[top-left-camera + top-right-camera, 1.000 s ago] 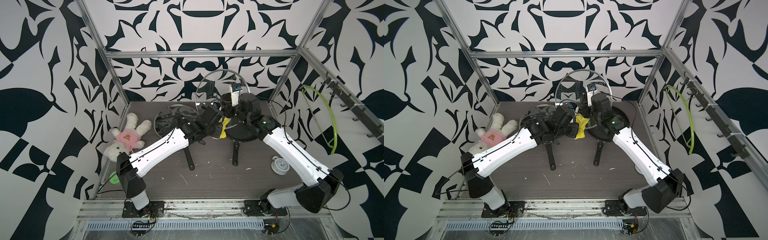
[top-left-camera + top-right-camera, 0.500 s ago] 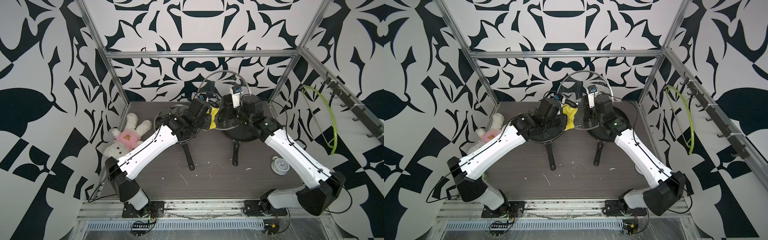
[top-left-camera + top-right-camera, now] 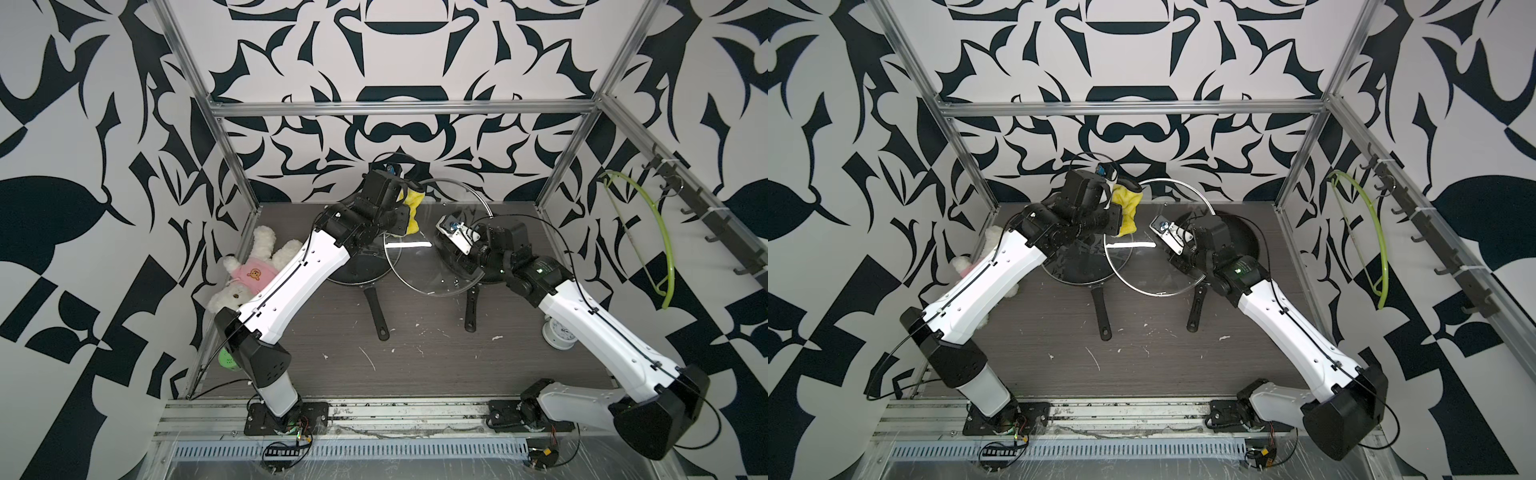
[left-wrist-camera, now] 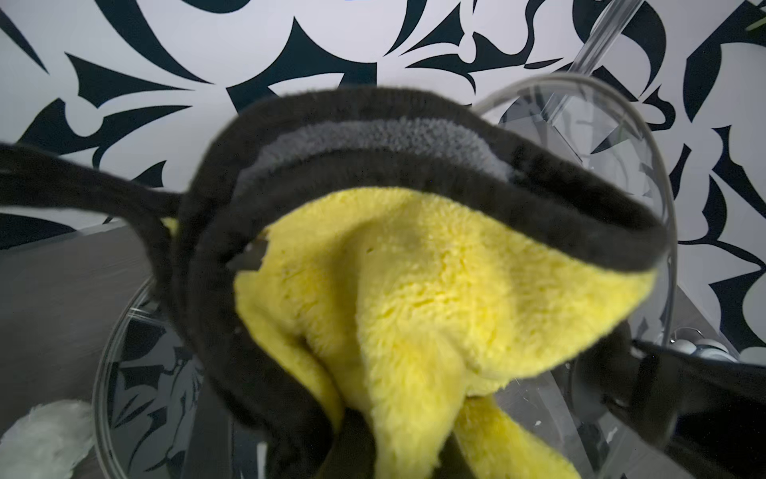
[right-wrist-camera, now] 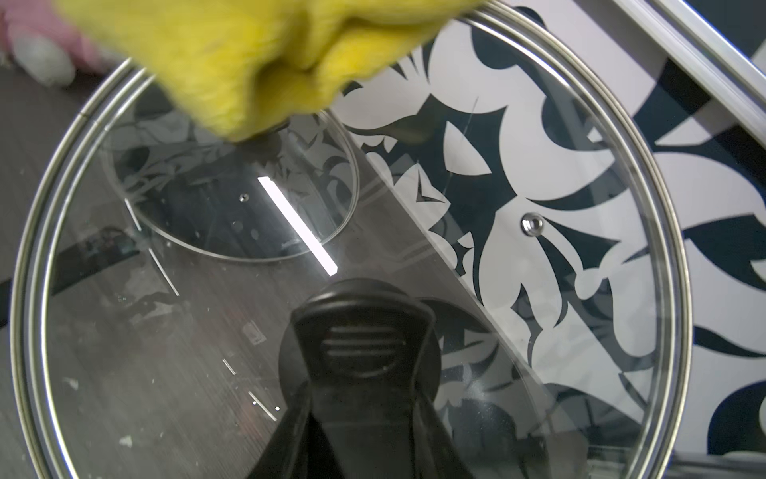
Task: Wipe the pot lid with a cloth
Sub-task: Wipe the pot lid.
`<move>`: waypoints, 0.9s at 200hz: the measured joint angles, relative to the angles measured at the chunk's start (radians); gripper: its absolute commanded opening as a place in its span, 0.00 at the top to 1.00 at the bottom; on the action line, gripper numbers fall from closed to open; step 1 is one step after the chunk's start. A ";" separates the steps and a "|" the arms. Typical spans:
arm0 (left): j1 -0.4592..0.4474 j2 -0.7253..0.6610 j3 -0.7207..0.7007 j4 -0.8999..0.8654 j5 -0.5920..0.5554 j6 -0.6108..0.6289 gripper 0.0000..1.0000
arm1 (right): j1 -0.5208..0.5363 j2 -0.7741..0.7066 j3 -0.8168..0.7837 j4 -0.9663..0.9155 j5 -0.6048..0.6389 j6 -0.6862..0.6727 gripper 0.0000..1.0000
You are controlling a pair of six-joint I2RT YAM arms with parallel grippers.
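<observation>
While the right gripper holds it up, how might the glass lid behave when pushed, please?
The glass lid looks rigid, so probably won't flex. Held only by its knob in the right gripper, it may pivot if the cloth presses near its rim. Smooth glass: likely slippery, breakable.

Left gripper [image 3: 1119,203] sits high at the back of the counter [image 3: 1142,357], clamped on the yellow cloth [image 3: 1128,212]. The cloth hangs bunched right at the rim of the glass pot lid [image 3: 1144,272]. Right gripper [image 3: 1182,261] has that lid by its middle, held off the counter and tilted, with a bright strip of light glinting across the glass. Down below, the left-hand pan [image 3: 1075,272] lies under the left arm and the right-hand pan [image 3: 1239,232] behind the right wrist, both handles pointing to the front. A plush toy [image 3: 960,262] peeks out beside the left arm
</observation>
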 measured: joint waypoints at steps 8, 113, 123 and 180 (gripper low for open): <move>0.001 0.022 0.034 -0.018 0.012 0.016 1.00 | 0.011 -0.004 0.000 -0.016 -0.001 -0.051 1.00; -0.098 0.286 0.357 -0.217 0.085 0.187 1.00 | 0.182 0.021 0.003 -0.193 0.043 -0.405 1.00; -0.113 0.306 0.375 -0.229 0.090 0.198 1.00 | 0.189 0.031 0.003 -0.192 0.042 -0.412 1.00; -0.153 0.355 0.407 -0.260 0.111 0.225 1.00 | 0.195 0.054 0.003 -0.168 0.058 -0.424 1.00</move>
